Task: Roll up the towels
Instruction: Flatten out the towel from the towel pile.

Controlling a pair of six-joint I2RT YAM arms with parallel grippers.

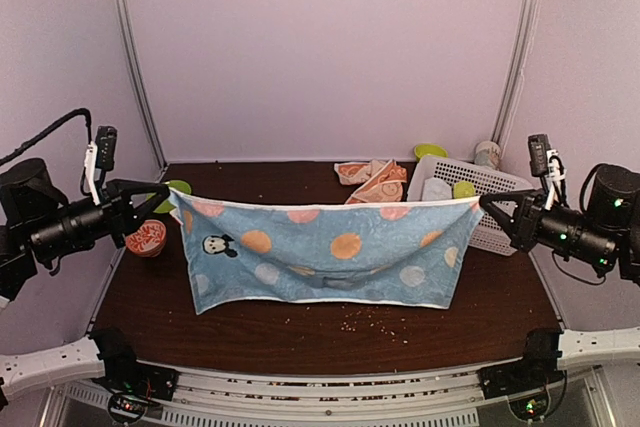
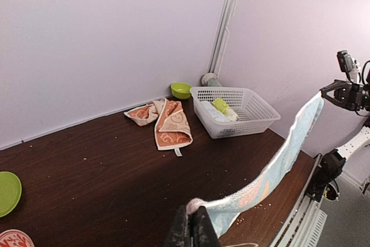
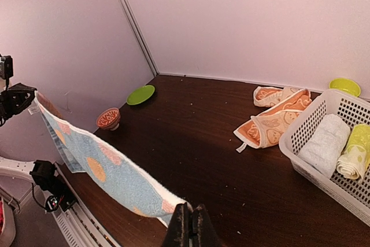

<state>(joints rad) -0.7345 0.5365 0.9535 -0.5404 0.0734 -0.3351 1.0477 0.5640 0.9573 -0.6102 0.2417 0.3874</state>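
Note:
A light blue towel (image 1: 330,252) with white and orange dots hangs stretched above the table between both arms. My left gripper (image 1: 165,199) is shut on its left top corner (image 2: 199,206). My right gripper (image 1: 487,202) is shut on its right top corner (image 3: 176,205). The towel's lower edge brushes the table. A crumpled orange towel (image 1: 372,180) with cream patterns lies at the back of the table, also seen as the orange towel (image 2: 166,122) from the left wrist and the orange towel (image 3: 272,121) from the right wrist.
A white basket (image 1: 493,185) at the back right holds a plain white roll (image 3: 324,144) and a yellow-green roll (image 3: 355,158). A green dish (image 1: 430,151) and a cup (image 1: 487,153) sit behind it. A red patterned bowl (image 1: 146,237) and green plate (image 1: 178,188) are at left. Crumbs dot the table.

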